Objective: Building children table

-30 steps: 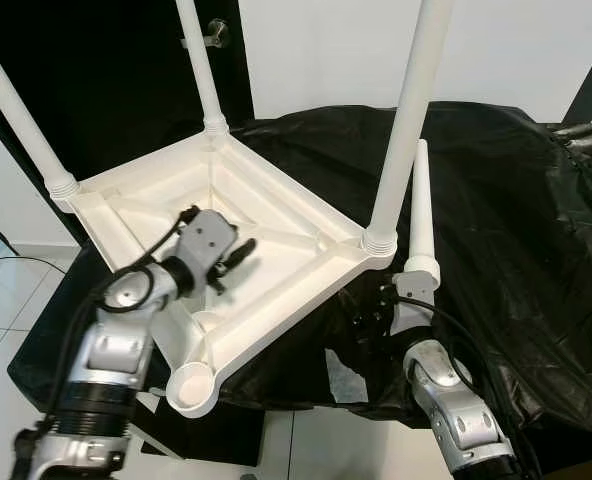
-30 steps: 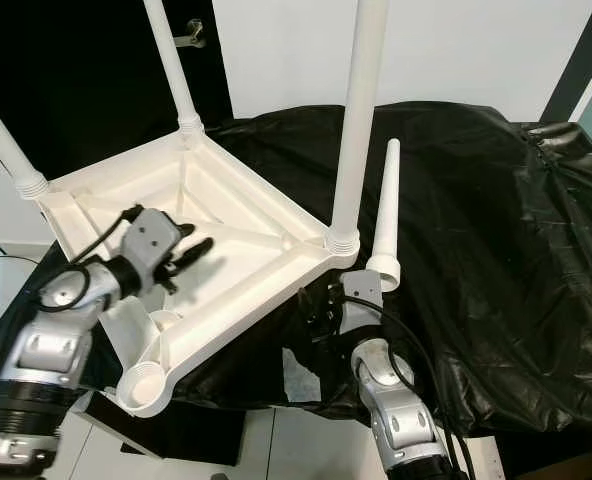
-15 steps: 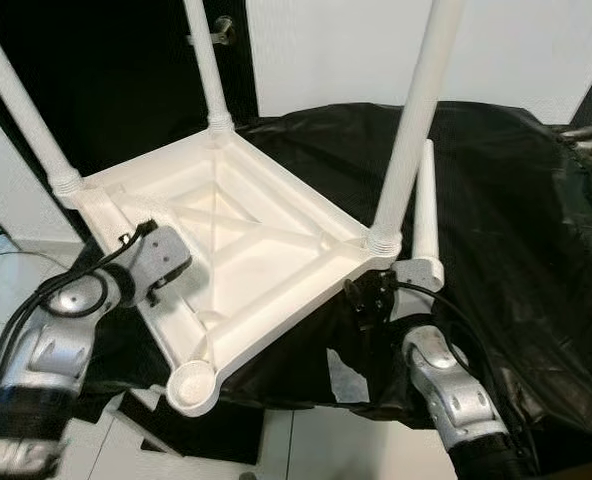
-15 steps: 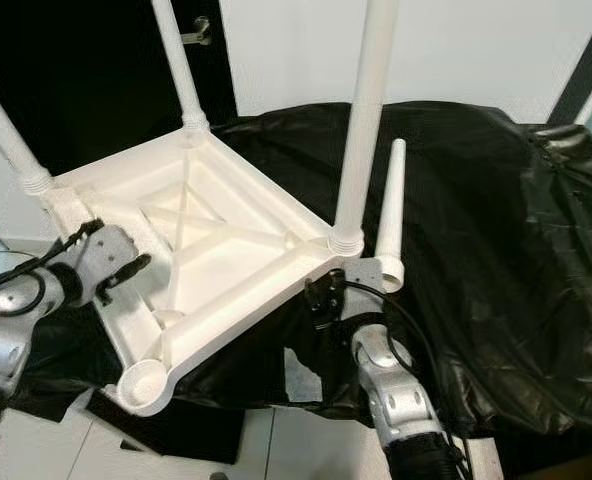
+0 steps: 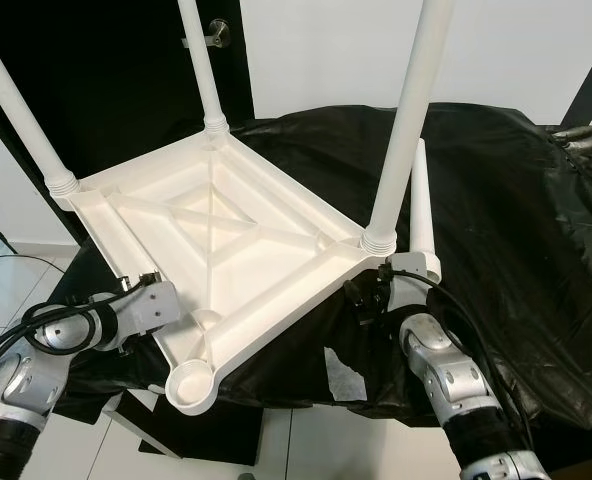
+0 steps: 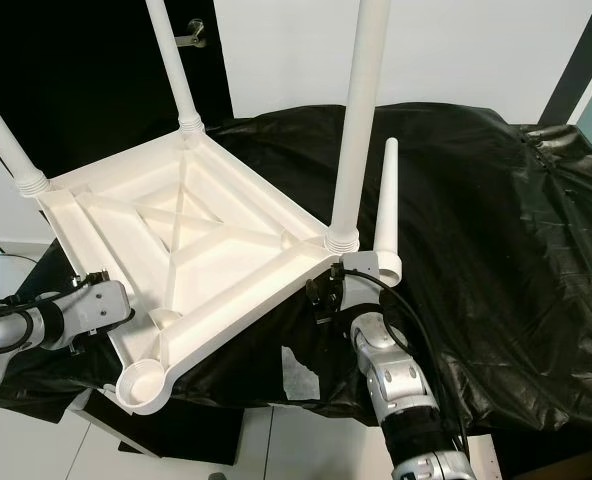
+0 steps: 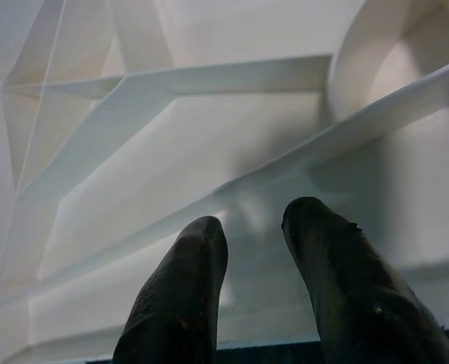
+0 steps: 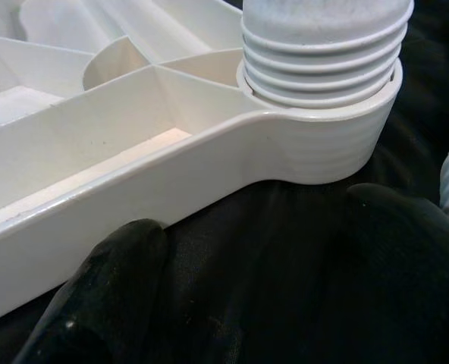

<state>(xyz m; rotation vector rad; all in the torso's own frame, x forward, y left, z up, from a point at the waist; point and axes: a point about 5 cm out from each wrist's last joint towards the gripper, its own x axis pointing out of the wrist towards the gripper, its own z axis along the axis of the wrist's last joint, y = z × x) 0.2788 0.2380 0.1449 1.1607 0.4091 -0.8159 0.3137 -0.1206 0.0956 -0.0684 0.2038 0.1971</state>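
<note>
From my head, my left fingers (image 5: 144,312) had come down over the upturned table (image 5: 216,240), beside its empty socket (image 5: 191,385). Left wrist: parted, empty. Right wrist: my right fingers (image 8: 240,280) stood spread, loose leg (image 5: 420,215) alongside, ready for fitting.

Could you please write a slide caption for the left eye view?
Upturned white table top with three legs fitted, one empty socket; the loose fourth leg lies by the right gripper.

The upturned table top (image 5: 226,240) and its legs (image 5: 406,120) look like smooth, slightly glossy white plastic, the sheet (image 5: 496,200) beneath is crinkled shiny black plastic film, and the arms (image 5: 446,375) are brushed silver metal.
</note>
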